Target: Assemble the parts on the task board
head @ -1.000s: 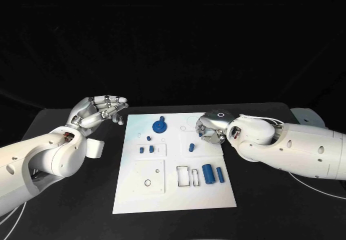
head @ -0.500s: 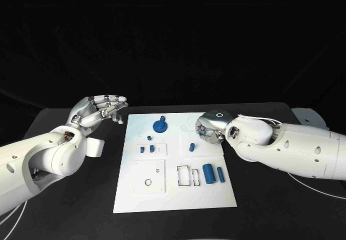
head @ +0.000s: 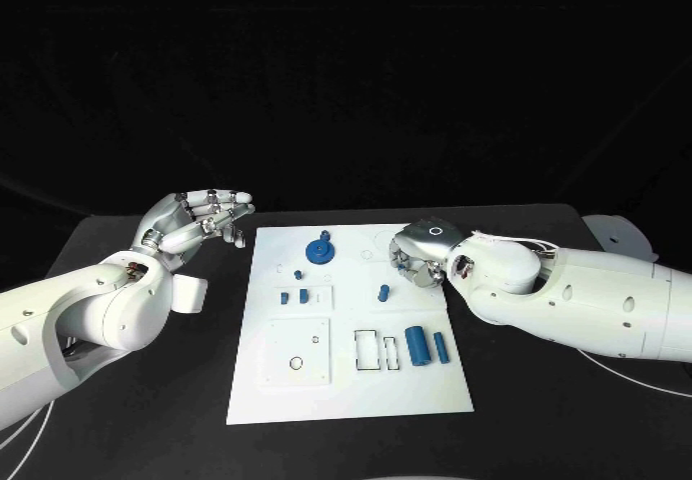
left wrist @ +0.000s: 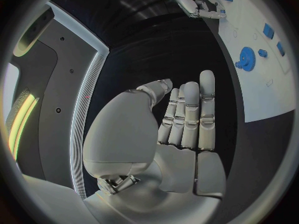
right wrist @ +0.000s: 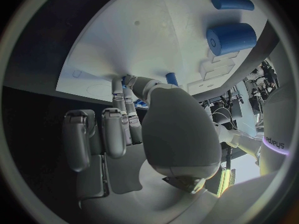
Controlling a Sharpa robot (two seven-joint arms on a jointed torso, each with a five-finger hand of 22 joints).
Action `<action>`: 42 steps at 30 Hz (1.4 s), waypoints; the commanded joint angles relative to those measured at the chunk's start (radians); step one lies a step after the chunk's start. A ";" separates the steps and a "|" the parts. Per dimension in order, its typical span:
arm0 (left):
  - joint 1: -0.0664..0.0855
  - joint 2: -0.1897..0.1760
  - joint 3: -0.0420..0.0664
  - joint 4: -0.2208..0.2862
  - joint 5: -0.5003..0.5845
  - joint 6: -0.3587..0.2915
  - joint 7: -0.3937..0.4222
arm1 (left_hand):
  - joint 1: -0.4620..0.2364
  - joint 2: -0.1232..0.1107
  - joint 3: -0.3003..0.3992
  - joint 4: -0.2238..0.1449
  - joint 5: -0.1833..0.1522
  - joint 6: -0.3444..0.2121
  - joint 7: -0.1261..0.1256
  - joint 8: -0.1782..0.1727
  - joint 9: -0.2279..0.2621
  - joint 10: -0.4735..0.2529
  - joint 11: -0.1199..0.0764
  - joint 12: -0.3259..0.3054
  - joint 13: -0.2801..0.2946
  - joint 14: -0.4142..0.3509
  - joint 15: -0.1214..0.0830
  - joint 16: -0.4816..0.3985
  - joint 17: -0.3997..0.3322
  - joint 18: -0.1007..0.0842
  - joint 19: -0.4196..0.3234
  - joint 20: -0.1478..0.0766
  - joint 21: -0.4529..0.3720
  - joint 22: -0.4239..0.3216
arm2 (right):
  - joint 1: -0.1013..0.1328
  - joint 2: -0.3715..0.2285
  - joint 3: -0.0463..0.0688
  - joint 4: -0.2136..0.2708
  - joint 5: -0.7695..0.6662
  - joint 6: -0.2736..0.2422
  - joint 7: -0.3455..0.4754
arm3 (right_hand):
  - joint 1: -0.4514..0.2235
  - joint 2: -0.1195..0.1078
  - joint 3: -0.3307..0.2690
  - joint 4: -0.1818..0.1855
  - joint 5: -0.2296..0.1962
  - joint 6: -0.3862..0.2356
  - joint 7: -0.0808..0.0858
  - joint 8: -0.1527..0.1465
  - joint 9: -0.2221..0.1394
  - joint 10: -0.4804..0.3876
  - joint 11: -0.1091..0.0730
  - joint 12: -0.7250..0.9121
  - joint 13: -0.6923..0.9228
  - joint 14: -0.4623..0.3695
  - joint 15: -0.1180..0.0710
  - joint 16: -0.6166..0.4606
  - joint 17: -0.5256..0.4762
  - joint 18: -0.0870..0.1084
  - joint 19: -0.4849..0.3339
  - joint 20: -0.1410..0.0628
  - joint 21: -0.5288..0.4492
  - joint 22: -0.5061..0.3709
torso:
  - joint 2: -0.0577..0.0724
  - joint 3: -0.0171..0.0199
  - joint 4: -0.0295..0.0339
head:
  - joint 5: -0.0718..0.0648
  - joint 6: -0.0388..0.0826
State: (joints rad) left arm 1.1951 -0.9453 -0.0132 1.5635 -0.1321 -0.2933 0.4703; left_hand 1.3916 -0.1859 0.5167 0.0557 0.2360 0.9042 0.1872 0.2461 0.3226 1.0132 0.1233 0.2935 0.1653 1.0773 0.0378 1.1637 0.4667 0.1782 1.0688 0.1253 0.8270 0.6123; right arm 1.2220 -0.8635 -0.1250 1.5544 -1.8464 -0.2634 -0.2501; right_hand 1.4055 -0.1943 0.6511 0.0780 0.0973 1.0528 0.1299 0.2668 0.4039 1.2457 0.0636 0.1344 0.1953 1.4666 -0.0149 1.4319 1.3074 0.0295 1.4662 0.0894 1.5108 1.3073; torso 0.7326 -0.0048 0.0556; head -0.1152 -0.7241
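The board (head: 346,390) lies in the centre of the head view, a white plate on the black table (head: 548,420). At its upper middle a blue gear (head: 320,249) lies flat. Below it, a small blue peg (head: 299,274) sits alone, and two short blue pieces (head: 294,297) stand in a square recess at centre left. A lower-left panel (head: 297,352) carries one round hole and one oval hole. Two black-outlined rectangular frames, one wide and one narrow, stand side by side at lower centre. Just right of the frames lie a thick blue cylinder (head: 417,346) and, beside it, a thin blue pin (head: 440,347). A small blue piece (head: 384,293) lies at centre right, near the right hand (head: 420,252). That hand is over the board's upper right edge, fingers pointing down at the surface; the right wrist view shows a blue bit at the fingertips (right wrist: 127,84), but whether it is gripped cannot be told, since the palm hides the contact. The left hand (head: 199,222) is raised off the board at the upper left of the head view, empty, its fingers extended close together and slightly curled.
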 commanded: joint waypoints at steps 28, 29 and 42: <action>0.000 -0.001 0.000 -0.004 0.008 -0.002 -0.022 | 0.008 -0.003 -0.002 -0.012 0.005 -0.024 0.014 0.001 -0.008 -0.037 0.010 0.010 0.000 -0.015 0.011 -0.005 -0.007 0.005 0.002 0.005 -0.006 -0.001 | 0.003 -0.042 0.006 0.076 -0.033 -0.136 -0.010 | 0.007 0.021 0.003 -0.019 0.016 0.007 -0.001 0.009 0.006 0.017 -0.007 -0.010 0.004 0.064 -0.005 -0.011 0.081 -0.020 0.089 -0.008 0.016 0.246 | 0.000 0.0001 -0.0008 | -0.004 0.009; 0.000 -0.001 0.000 -0.004 0.008 -0.002 -0.022 | 0.008 -0.003 -0.002 -0.012 0.005 -0.024 0.014 0.001 -0.008 -0.037 0.010 0.010 0.000 -0.015 0.011 -0.005 -0.007 0.005 0.002 0.005 -0.006 -0.001 | 0.004 -0.046 0.007 0.081 -0.031 -0.136 -0.011 | 0.006 0.021 0.002 -0.019 0.015 0.007 -0.001 0.010 0.006 0.017 -0.007 -0.010 0.004 0.064 -0.005 -0.010 0.082 -0.020 0.089 -0.008 0.018 0.247 | 0.000 0.0000 -0.0007 | -0.003 0.010; -0.001 0.000 -0.001 -0.007 0.014 -0.002 -0.023 | 0.007 -0.003 -0.003 -0.012 0.005 -0.030 0.016 0.000 -0.009 -0.045 0.013 0.012 0.000 -0.018 0.013 -0.005 -0.009 0.005 0.000 0.006 -0.007 -0.002 | 0.015 -0.067 0.012 0.253 0.001 -0.186 -0.001 | 0.003 0.020 0.002 -0.022 0.011 0.008 -0.001 0.011 0.008 0.018 -0.007 -0.012 0.005 0.064 -0.005 -0.011 0.081 -0.021 0.091 -0.008 0.022 0.248 | -0.002 0.0010 0.0005 | 0.029 0.015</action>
State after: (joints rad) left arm 1.1941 -0.9476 -0.0149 1.5556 -0.1266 -0.2957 0.4429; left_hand 1.3924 -0.1868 0.5148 0.0467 0.2358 0.8808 0.2035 0.2460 0.3145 0.9753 0.1357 0.3016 0.1649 1.0664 0.0487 1.1639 0.4594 0.1782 1.0686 0.1252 0.8231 0.6116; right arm 1.2387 -0.9369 -0.1134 1.7926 -1.8521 -0.4148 -0.2639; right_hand 1.4131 -0.1760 0.6510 0.0618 0.1095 1.0565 0.1294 0.2743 0.4103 1.2485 0.0653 0.1230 0.1993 1.4666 -0.0147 1.4220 1.3079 0.0140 1.4662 0.0896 1.5307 1.3077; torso 0.7323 -0.0041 0.0532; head -0.0988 -0.7093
